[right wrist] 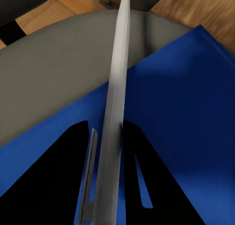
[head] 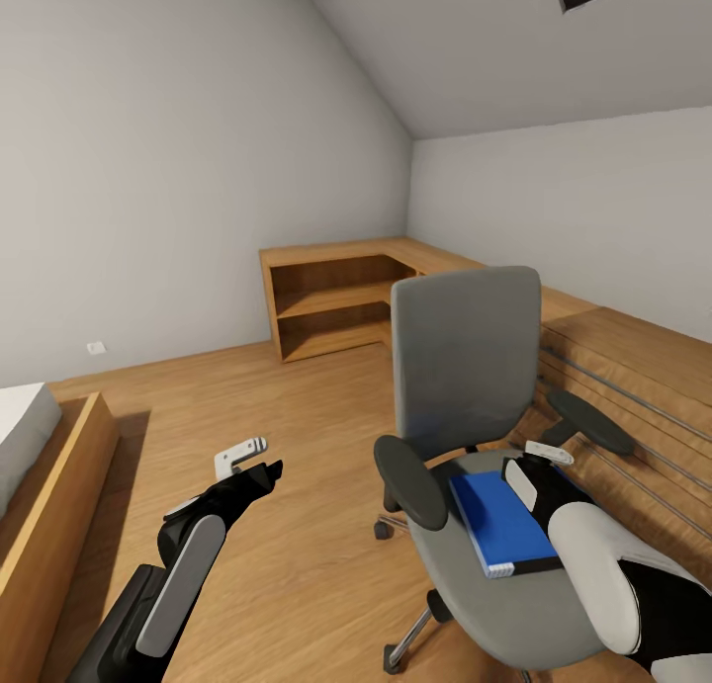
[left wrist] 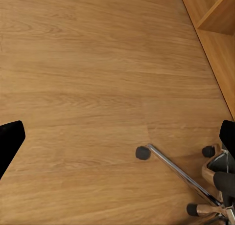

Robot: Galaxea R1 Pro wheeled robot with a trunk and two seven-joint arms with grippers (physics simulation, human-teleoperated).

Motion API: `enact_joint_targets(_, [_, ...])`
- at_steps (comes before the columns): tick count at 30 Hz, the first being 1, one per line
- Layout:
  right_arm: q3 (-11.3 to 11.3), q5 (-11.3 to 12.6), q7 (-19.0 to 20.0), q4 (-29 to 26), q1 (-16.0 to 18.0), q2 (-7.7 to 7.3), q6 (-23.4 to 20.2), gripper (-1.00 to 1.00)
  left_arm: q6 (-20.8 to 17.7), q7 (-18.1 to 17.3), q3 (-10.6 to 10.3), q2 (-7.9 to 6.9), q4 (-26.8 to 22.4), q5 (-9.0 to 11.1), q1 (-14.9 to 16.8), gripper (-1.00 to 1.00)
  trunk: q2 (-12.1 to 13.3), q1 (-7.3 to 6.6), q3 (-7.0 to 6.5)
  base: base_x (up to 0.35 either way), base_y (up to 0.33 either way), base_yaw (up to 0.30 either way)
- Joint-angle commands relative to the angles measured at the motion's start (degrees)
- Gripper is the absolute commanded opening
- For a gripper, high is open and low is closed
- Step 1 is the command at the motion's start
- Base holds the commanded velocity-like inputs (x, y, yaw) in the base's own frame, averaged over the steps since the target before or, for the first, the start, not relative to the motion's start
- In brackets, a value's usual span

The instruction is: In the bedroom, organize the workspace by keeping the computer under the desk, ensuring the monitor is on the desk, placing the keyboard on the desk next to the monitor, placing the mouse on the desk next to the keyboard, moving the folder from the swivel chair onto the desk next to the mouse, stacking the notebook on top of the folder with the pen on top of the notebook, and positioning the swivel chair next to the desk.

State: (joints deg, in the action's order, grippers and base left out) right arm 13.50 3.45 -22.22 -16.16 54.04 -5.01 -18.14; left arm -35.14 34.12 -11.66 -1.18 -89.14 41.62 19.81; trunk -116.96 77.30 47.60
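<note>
One blue folder [head: 501, 521] lies on the swivel chair [head: 465, 367] seat, toward its right edge. Your right gripper [right wrist: 108, 151] pinches a thin pale notebook [right wrist: 113, 112] upright over the folder. Your left gripper [head: 247, 463] hangs spread above the wood floor [left wrist: 98, 88].

Matt grey cloth swivel chair [head: 465, 367]

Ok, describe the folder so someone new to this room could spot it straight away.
Find the grey swivel chair in front of the wood shelving. The folder lies flat on its seat, under the right gripper. It is the room's one bright blue thing.
</note>
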Motion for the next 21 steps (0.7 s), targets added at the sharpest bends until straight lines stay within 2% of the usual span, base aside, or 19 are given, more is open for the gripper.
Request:
enact_joint_targets(1, [-0.1, 0.4, -0.1, -0.1, 0.0, 0.0, -0.2, -1.0, 0.0, 0.6, -0.1, -0.05, -0.1, 0.6, 0.0, 1.0, 0.0, -0.01, 0.06, -0.002, 0.0, 0.0])
enact_joint_targets(11, [-0.1, 0.4, -0.1, -0.1, 0.0, 0.0, -0.2, -1.0, 0.0, 0.6, -0.1, -0.05, -0.1, 0.6, 0.0, 1.0, 0.0, -0.01, 0.06, 0.0, 0.0, 0.0])
enact_joint_targets(18, [-0.1, 0.4, -0.1, -0.1, 0.0, 0.02, -0.2, -1.0, 0.0, 0.6, -0.1, -0.05, -0.1, 0.5, 0.0, 1.0, 2.8, -1.55, -1.2, 0.0, 0.0, 0.0])
enact_joint_targets(21, [-0.1, 0.4, -0.1, -0.1, 0.0, 0.02, -0.2, -1.0, 0.0, 0.6, -0.1, -0.05, -0.1, 0.6, 0.0, 1.0, 2.8, -1.55, -1.2, 0.0, 0.0, 0.0])
